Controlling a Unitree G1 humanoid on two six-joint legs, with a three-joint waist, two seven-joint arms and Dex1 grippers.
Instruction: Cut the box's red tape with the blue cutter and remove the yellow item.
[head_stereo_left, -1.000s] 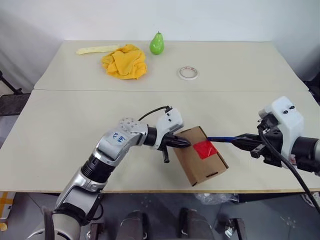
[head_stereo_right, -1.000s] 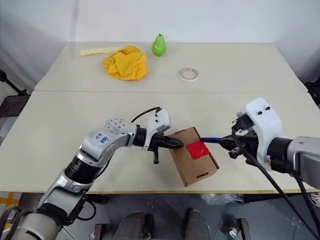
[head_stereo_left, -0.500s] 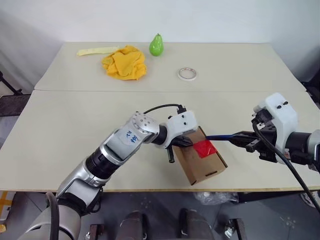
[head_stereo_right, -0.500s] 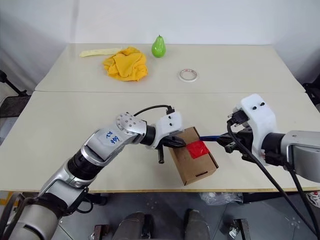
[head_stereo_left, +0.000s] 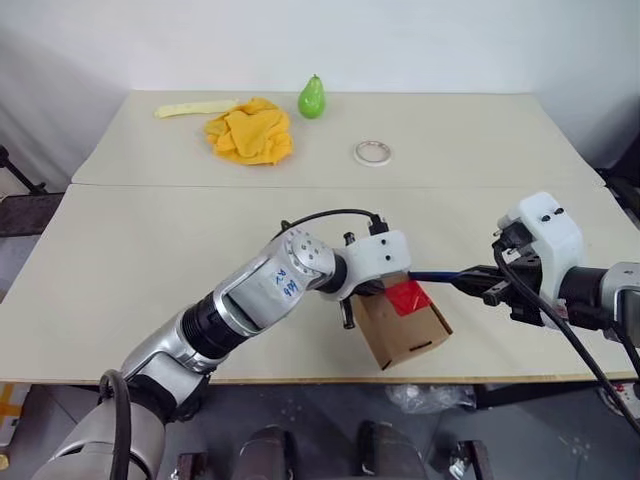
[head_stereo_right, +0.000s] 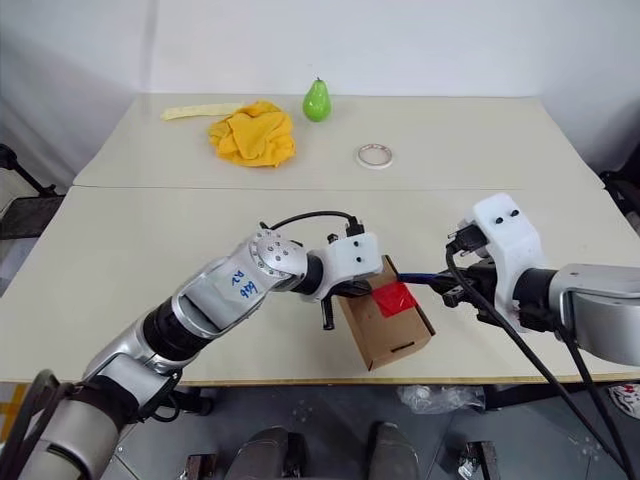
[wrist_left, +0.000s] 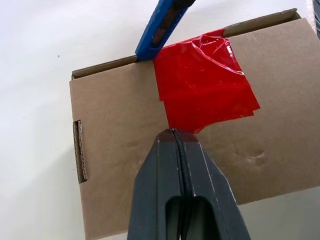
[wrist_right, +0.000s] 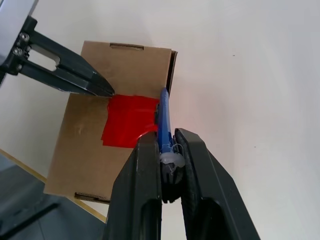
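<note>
The brown box (head_stereo_left: 410, 330) lies near the table's front edge, flaps closed, with the red tape (head_stereo_left: 408, 297) across its top seam. My left gripper (wrist_left: 173, 132) is shut and empty, its tip pressing on the box top at the edge of the red tape (wrist_left: 202, 80). My right gripper (wrist_right: 167, 136) is shut on the blue cutter (wrist_right: 163, 112). The cutter's tip (wrist_left: 150, 47) rests at the box's right edge, where the tape begins. The yellow item is hidden.
At the table's back lie a yellow-orange cloth heap (head_stereo_left: 248, 132), a pale yellow strip (head_stereo_left: 190, 106), a green pear (head_stereo_left: 311, 96) and a white tape roll (head_stereo_left: 372, 152). The box sits close to the front edge of the table (head_stereo_left: 300, 378).
My left forearm has swung in and its wrist has turned, the shut gripper's tip staying nearly in place on the box's top by the tape. The right gripper and cutter have hardly moved.
</note>
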